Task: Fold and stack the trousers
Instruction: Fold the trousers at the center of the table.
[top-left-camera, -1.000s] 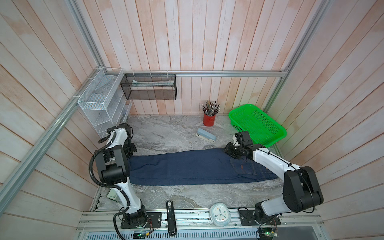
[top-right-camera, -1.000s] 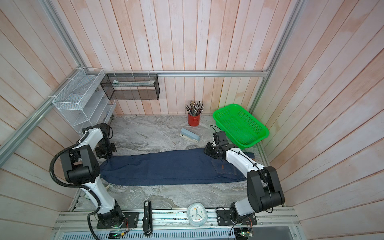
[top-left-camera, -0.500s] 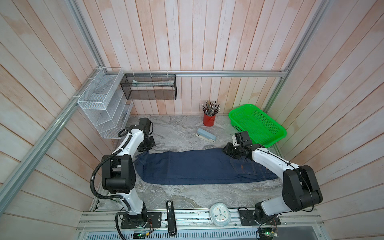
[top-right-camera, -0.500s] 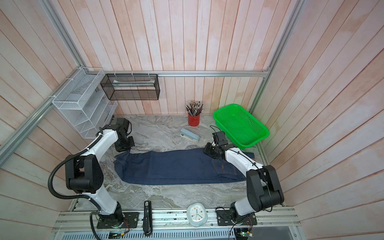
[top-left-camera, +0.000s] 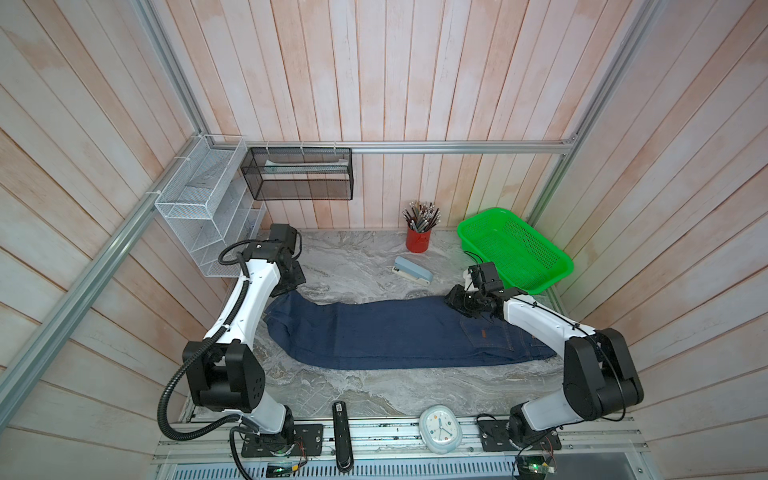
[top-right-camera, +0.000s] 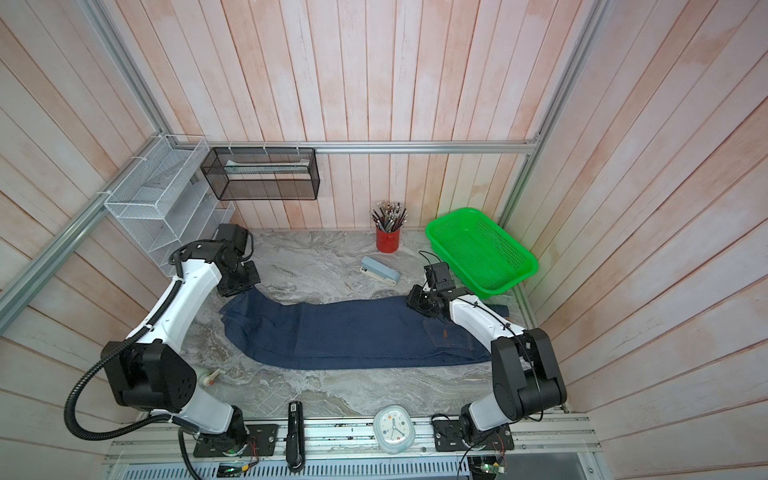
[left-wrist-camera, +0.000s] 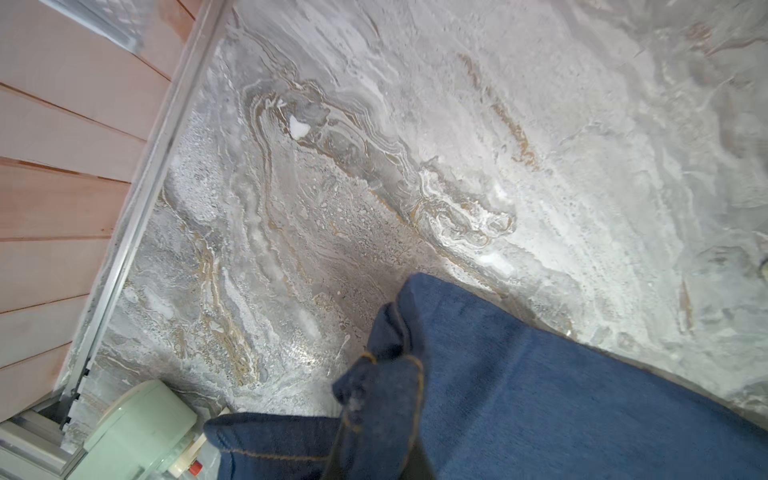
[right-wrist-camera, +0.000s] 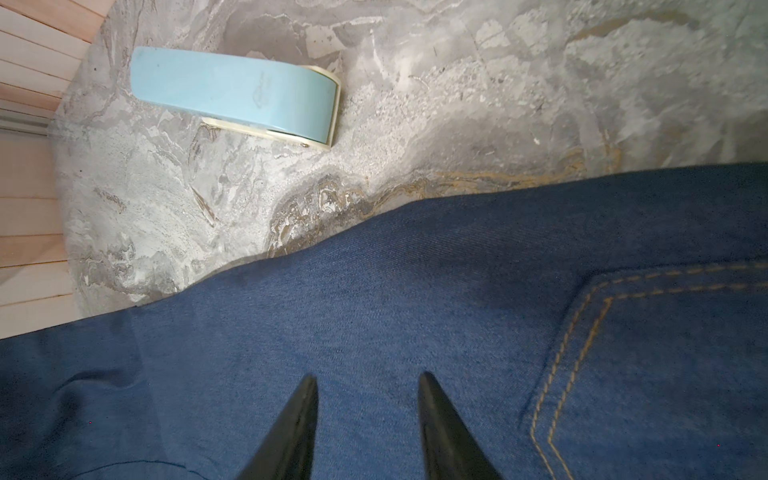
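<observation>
The dark navy trousers (top-left-camera: 395, 336) lie lengthwise across the marble table in both top views, waist and back pocket (right-wrist-camera: 648, 353) at the right. My left gripper (top-left-camera: 291, 286) is shut on the hem corner (left-wrist-camera: 378, 399) at the left end and holds it off the table. Denim covers its fingers in the left wrist view, and the other hem (left-wrist-camera: 266, 440) hangs below. My right gripper (right-wrist-camera: 365, 380) is open, with both fingertips (right-wrist-camera: 309, 384) hovering above flat denim beside the pocket and nothing between them. In a top view it sits at the back edge of the trousers (top-right-camera: 415, 302).
A green basket (top-left-camera: 515, 249) stands back right, with a red pencil cup (top-left-camera: 418, 240) and a light blue stapler (right-wrist-camera: 232, 91) just behind the trousers. White wire rack (top-left-camera: 199, 208) and black mesh bin (top-left-camera: 299, 174) hang back left. A clock (top-left-camera: 440, 428) and black stapler (top-left-camera: 343, 436) lie on the front rail.
My left gripper has carried the hem from the far left edge toward the back and right, so the leg end has curled and shortened. The right arm has stayed put.
</observation>
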